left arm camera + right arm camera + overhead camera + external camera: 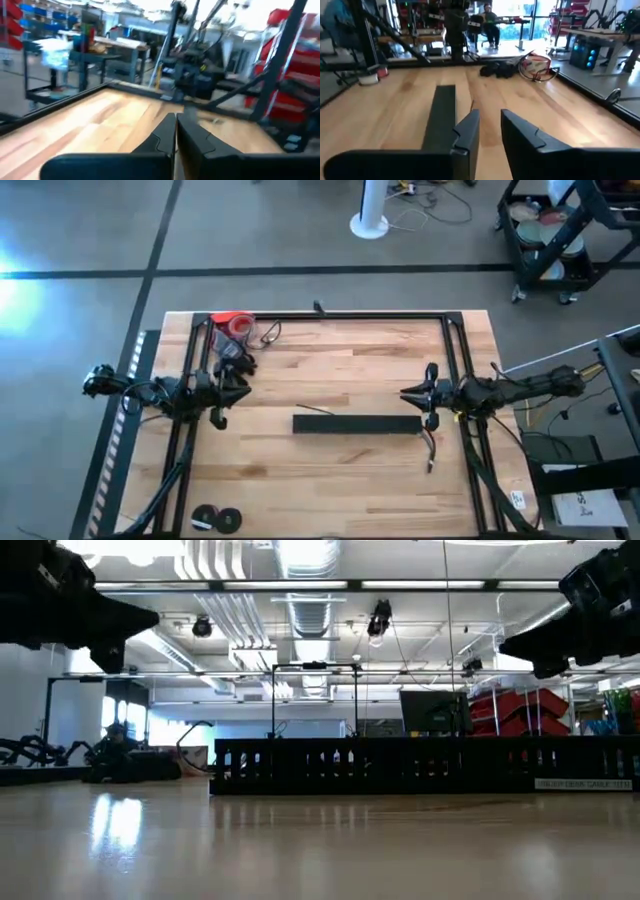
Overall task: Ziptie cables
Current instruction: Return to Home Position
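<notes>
At 9 o'clock the left tool [176, 122] hangs above the table [330, 480] with its fingers pressed together, holding nothing. A red roll [232, 323] sits at 11 o'clock and two black rolls [216, 520] at 7. Just toward 6 from the centre lies the black duct [355, 423], lid on. The cables show as a small bundle at its 3 o'clock end, and only a thin dark strand [316, 409] shows just beside its 9 o'clock end. At 3 o'clock the right tool [490, 120] hovers, fingers a narrow gap apart, empty. Such wires should be light, limp and springy — best pinched at the tie, where they are stiffest. As things lie, the rigid duct is the better hold, gripped across its narrow width at mid-length.
</notes>
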`<state>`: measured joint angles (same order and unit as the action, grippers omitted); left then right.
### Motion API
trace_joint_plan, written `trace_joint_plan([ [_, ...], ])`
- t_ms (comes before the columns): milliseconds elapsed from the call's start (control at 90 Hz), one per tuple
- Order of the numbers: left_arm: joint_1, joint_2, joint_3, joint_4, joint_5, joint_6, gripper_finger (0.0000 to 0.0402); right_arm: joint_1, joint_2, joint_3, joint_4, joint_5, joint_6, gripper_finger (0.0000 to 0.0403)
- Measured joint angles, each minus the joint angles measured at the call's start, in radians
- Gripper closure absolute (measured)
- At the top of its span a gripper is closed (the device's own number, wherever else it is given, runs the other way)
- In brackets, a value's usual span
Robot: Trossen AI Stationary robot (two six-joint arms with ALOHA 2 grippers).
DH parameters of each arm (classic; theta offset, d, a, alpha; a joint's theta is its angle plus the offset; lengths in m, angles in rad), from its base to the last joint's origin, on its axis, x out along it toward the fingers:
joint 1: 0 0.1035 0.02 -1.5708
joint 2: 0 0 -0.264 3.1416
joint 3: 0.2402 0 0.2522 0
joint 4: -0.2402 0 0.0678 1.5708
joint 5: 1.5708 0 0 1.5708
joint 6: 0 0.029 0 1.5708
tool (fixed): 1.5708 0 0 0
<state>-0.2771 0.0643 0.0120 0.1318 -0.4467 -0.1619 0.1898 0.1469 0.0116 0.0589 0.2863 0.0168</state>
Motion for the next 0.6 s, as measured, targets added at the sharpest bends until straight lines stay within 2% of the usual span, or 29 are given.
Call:
trace_joint_plan([
  [311,0.0,0.055,0.0,0.003,0.0,-0.015,0.0395,0.0,0.02,0.0,0.0,0.001,0.009,0.0325],
  [600,0.0,0.106,0.0,0.001,0.001,-0.016,0.0398,0.0,0.02,0.0,0.001,0.001,0.009,0.0346],
])
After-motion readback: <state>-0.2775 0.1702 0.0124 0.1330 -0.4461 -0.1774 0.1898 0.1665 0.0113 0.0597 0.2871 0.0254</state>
